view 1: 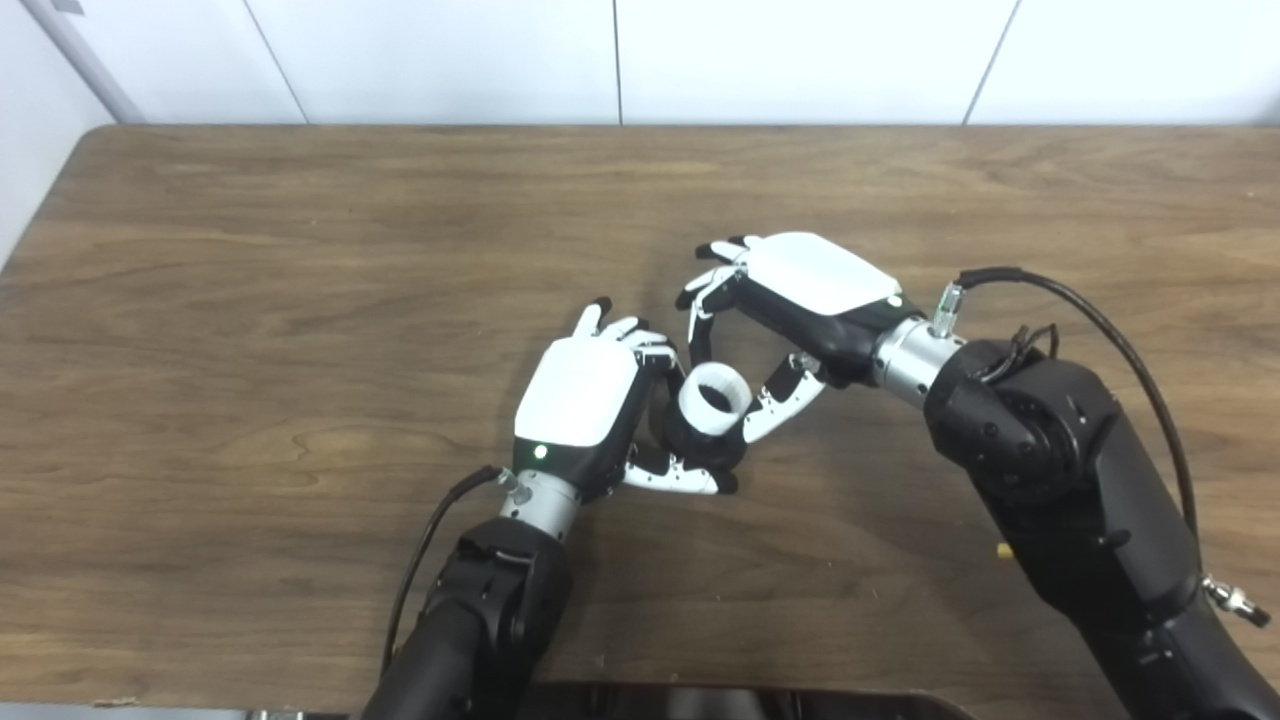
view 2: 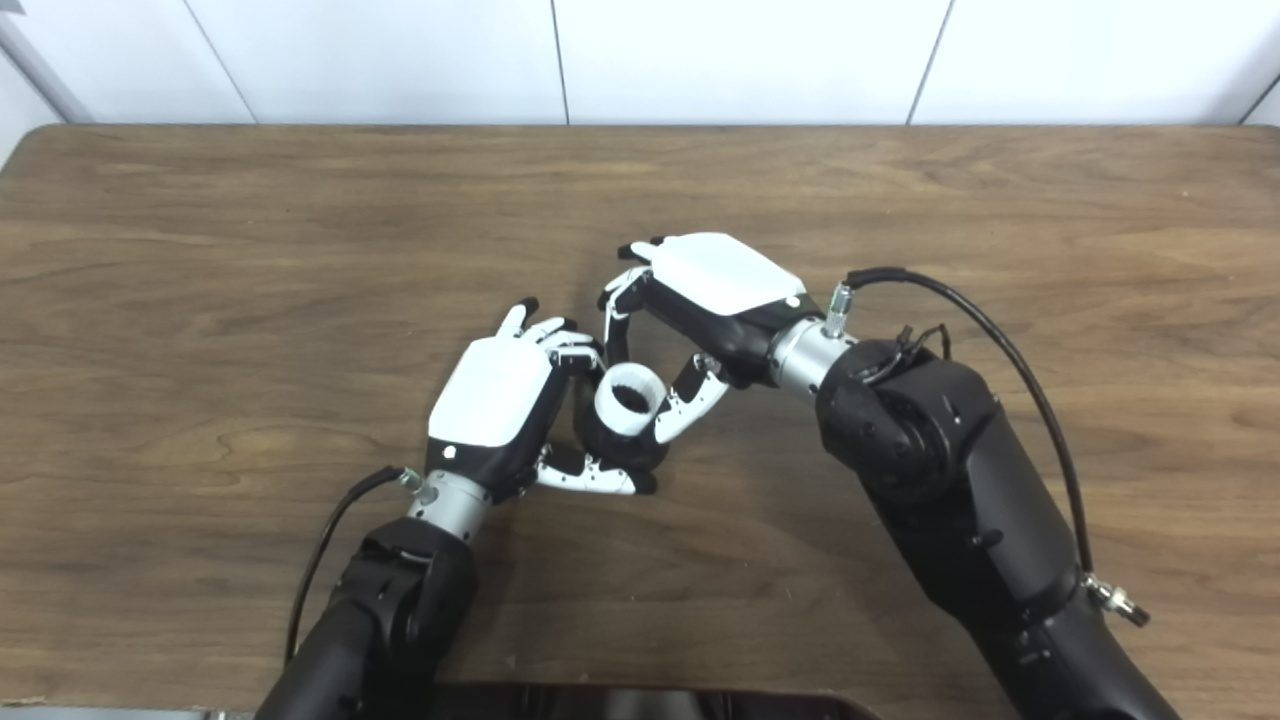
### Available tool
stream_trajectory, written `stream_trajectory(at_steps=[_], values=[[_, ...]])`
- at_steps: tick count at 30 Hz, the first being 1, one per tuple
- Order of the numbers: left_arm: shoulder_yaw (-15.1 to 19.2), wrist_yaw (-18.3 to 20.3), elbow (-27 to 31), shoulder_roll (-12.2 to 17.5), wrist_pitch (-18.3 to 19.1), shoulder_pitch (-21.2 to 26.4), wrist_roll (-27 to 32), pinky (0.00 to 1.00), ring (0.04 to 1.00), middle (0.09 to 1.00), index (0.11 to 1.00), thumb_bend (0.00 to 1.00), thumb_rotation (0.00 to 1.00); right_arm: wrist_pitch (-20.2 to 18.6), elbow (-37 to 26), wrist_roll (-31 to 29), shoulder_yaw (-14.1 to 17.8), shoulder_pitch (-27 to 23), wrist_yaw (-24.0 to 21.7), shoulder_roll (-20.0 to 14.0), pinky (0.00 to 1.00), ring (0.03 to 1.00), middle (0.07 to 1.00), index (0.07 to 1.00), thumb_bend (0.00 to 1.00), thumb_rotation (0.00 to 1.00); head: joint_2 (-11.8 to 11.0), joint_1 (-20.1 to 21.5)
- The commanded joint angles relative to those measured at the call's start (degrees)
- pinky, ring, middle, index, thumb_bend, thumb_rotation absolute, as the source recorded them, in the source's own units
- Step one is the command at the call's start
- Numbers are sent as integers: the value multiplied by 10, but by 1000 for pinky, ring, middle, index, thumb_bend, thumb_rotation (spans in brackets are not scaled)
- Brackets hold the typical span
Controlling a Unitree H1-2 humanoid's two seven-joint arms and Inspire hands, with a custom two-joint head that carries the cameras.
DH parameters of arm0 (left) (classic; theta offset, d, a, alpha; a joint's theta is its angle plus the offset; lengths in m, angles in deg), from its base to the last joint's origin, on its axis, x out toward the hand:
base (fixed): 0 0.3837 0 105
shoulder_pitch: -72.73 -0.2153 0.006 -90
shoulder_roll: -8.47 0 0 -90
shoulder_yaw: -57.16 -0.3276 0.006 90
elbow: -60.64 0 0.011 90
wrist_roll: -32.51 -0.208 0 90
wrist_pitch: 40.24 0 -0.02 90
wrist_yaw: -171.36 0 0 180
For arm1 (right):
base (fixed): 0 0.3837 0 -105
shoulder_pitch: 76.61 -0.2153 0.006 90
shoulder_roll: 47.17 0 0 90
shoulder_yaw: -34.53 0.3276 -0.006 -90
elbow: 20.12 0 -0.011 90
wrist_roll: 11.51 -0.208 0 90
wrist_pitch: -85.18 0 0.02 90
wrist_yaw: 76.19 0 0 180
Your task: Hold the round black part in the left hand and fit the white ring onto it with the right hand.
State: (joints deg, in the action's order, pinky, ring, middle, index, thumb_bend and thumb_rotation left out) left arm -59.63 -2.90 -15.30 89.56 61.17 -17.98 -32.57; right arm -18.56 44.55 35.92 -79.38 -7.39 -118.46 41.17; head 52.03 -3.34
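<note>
Left hand (view 1: 585,400) gripping round black part (view 1: 700,448), white ring (view 1: 714,397) seated on top

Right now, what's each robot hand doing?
Left robot hand: shut on the round black part.
Right robot hand: fingers apart beside the white ring; grip cannot be told.

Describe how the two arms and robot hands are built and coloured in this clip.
Each robot hand, left and right, has a glossy white back plate over black bodywork, with white-and-black fingers. A silver wrist collar joins each to a bulky matte black arm. A black cable loops to each wrist. A small green light shows near the left wrist.
</note>
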Motion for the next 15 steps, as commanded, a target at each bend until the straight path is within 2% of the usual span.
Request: stream_trajectory(at_steps=[1, 15], values=[[-6, 18, -12, 1, 2, 2, -8, 1000, 872, 765, 482, 525, 55, 13, -4, -1, 3, -13, 17, 3, 1000, 973, 811, 484, 525, 135, 1, 0], [-7, 18, -12, 1, 3, 3, -9, 1000, 868, 762, 482, 525, 55, 14, 0, -6, 1, -9, 13, 3, 1000, 980, 818, 484, 524, 136, 3, 0]])
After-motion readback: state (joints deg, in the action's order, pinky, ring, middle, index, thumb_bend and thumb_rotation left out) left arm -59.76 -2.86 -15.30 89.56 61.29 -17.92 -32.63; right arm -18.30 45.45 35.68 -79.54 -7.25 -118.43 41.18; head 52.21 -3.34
